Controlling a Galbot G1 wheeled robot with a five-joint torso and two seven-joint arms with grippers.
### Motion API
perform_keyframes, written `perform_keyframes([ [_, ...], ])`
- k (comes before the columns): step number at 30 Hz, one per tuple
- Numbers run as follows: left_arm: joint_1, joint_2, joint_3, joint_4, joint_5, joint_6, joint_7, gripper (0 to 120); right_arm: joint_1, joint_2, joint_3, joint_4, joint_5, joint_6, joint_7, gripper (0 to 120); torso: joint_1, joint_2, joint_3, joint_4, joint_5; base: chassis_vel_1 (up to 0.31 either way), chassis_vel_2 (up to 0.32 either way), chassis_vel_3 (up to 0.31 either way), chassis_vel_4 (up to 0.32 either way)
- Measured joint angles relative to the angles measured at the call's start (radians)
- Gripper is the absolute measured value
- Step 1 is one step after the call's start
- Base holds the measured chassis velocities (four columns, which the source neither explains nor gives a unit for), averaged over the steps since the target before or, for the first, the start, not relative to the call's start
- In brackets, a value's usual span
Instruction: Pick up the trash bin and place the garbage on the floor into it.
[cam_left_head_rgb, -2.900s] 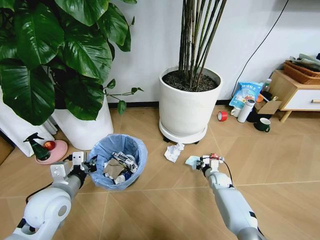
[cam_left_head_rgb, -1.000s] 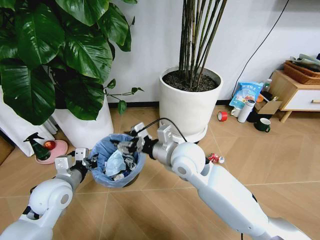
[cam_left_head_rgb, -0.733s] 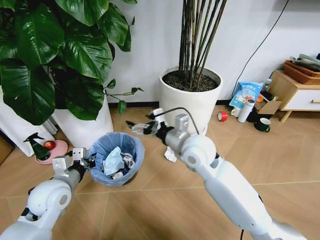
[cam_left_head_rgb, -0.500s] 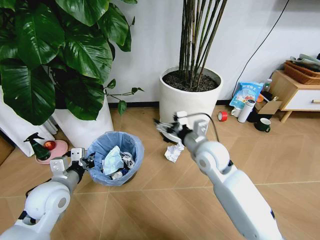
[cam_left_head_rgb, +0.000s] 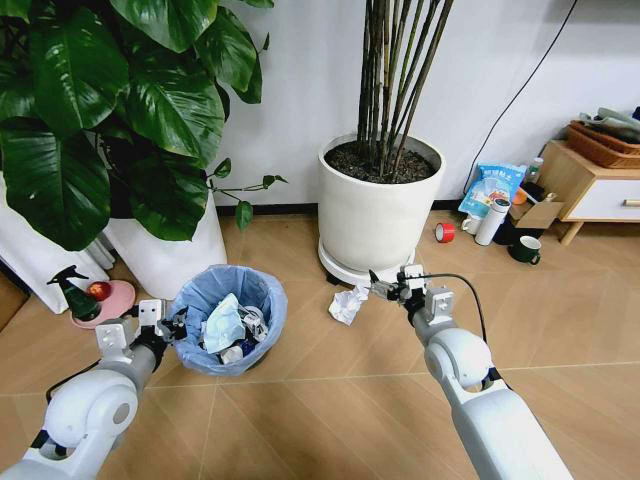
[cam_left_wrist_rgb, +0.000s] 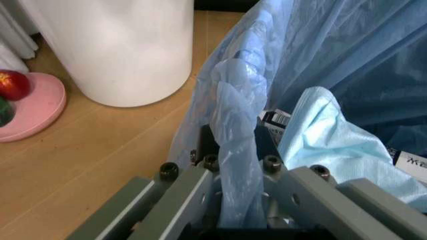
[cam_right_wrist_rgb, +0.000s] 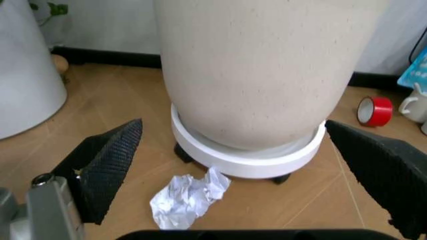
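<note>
The trash bin (cam_left_head_rgb: 232, 322), dark with a light-blue bag over its rim, stands on the floor (cam_left_head_rgb: 330, 400) at the lower left, holding paper and a pale blue tissue (cam_left_wrist_rgb: 333, 145). My left gripper (cam_left_head_rgb: 172, 325) is shut on the bin's rim, pinching the bag (cam_left_wrist_rgb: 233, 165) between its fingers. A crumpled white paper (cam_left_head_rgb: 347, 304) lies on the floor to the right of the bin, by the foot of the white pot. My right gripper (cam_left_head_rgb: 385, 291) hangs open just right of it and slightly above; the right wrist view shows its fingers (cam_right_wrist_rgb: 110, 155) spread wide, with the paper (cam_right_wrist_rgb: 190, 197) below and between them.
A big white plant pot (cam_left_head_rgb: 380, 215) on a wheeled saucer stands directly behind the paper. Another white pot (cam_left_head_rgb: 175, 260) stands behind the bin, with a pink dish (cam_left_head_rgb: 100, 302) beside it. A red tape roll (cam_left_head_rgb: 445, 232), blue snack bag (cam_left_head_rgb: 492, 188), mug (cam_left_head_rgb: 526, 250) and wooden cabinet (cam_left_head_rgb: 590, 185) are at the right.
My right gripper carried a pale blue piece over the bin, left it inside, then swung back right to the crumpled paper, open. The left gripper stayed shut on the bin.
</note>
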Motion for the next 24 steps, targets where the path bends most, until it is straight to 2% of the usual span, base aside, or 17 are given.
perform_keyframes([
  [15, -0.002, 0.001, 0.001, 0.0, 0.001, 0.0, 0.001, 0, -0.012, 0.001, -0.005, -0.004, -0.01, 0.006, -0.004, 100, 0.0, 0.0, 0.0, 0.0005, -0.0006, -0.11, 0.109, 0.109, -0.107],
  [17, -0.005, 0.0, 0.003, 0.003, 0.002, -0.001, 0.001, 0, -0.046, 0.002, -0.014, -0.015, -0.023, 0.007, -0.011, 100, 0.0, 0.0, 0.001, -0.0004, 0.0002, -0.089, 0.098, 0.097, -0.096],
  [19, -0.006, -0.001, 0.003, 0.005, 0.003, -0.001, 0.002, 0, -0.058, 0.002, -0.023, -0.031, -0.029, 0.009, -0.015, 100, 0.0, 0.0, 0.0, -0.0004, -0.0009, -0.048, 0.032, 0.028, -0.068],
  [24, -0.006, -0.003, 0.003, 0.004, 0.003, -0.002, 0.002, 0, -0.043, 0.001, -0.046, -0.089, -0.021, 0.019, -0.017, 100, 0.0, 0.0, 0.0, -0.0002, -0.0002, -0.01, 0.003, 0.002, -0.011],
])
